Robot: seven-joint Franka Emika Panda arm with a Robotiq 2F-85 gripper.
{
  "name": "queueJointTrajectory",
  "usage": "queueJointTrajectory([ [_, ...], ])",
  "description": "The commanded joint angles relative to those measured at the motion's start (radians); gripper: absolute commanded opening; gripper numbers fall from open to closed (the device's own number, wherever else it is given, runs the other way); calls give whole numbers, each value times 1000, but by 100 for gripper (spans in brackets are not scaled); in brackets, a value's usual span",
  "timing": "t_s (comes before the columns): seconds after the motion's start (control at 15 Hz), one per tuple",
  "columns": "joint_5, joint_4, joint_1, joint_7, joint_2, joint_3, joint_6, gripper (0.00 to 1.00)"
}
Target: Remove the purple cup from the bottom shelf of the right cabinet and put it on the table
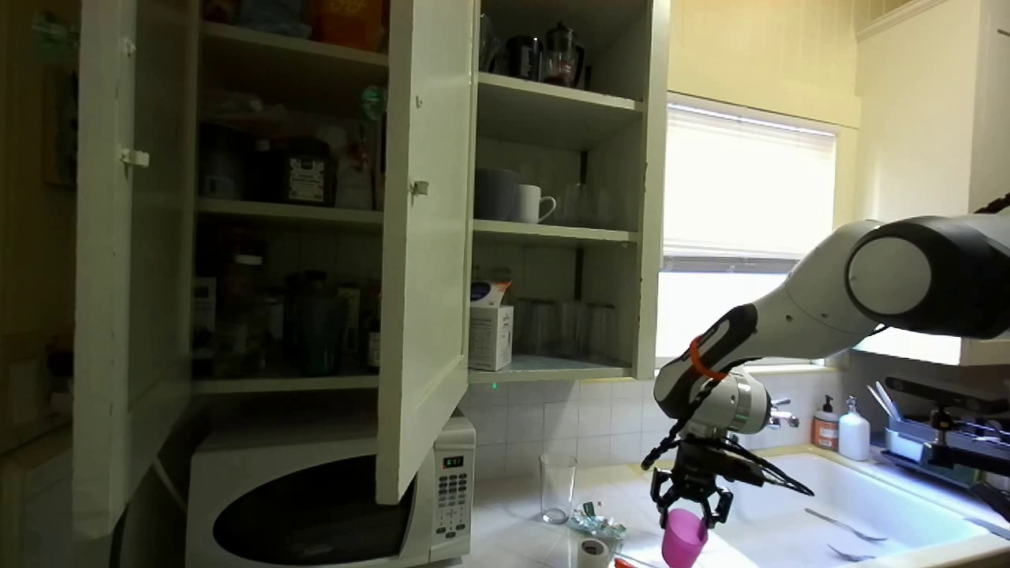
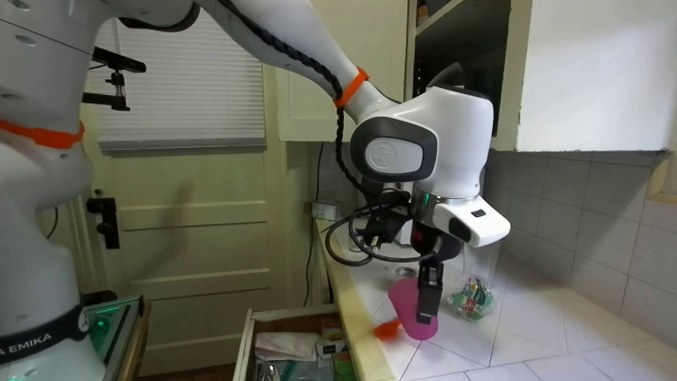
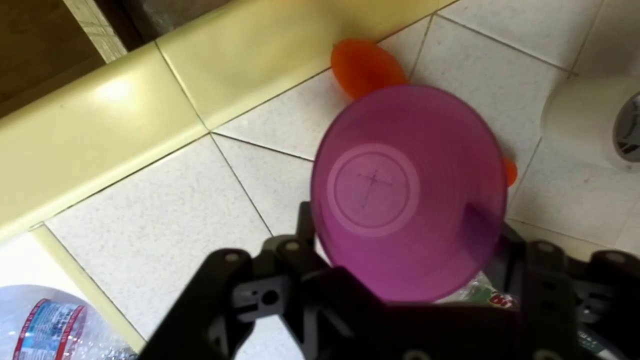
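Observation:
The purple cup (image 1: 683, 544) is tilted between the fingers of my gripper (image 1: 688, 522), low over the pale table (image 1: 505, 517). It also shows tilted in an exterior view (image 2: 404, 304), with a finger (image 2: 426, 312) across its side. In the wrist view I look into the cup (image 3: 410, 210), with a finger against each side of it; my gripper (image 3: 406, 235) is shut on it. I cannot tell whether the cup's base touches the table (image 3: 190, 200). The right cabinet (image 1: 653, 197) stands open; its bottom shelf (image 1: 564, 368) holds a white box and several glasses.
An orange utensil (image 2: 387, 329) lies beside the cup. A tall glass (image 1: 558, 489), a candy bag (image 2: 472, 300) and a white roll (image 3: 575, 120) are near. The sink (image 1: 797, 473), microwave (image 1: 316, 465), open cabinet door (image 1: 430, 237) and open drawer (image 2: 244, 344) surround the table.

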State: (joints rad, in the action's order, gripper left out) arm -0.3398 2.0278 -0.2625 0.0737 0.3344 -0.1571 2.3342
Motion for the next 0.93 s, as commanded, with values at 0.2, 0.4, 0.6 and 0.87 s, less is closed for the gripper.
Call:
queueJointTrajectory([
  [0.2, 11, 19, 19, 48, 21, -8, 25, 49],
  [0.4, 19, 25, 30, 66, 22, -7, 17, 49],
  [0.6, 24, 14, 23, 63, 34, -14, 17, 100],
  [0.87, 76, 13, 33, 74, 11, -36, 35, 100],
])
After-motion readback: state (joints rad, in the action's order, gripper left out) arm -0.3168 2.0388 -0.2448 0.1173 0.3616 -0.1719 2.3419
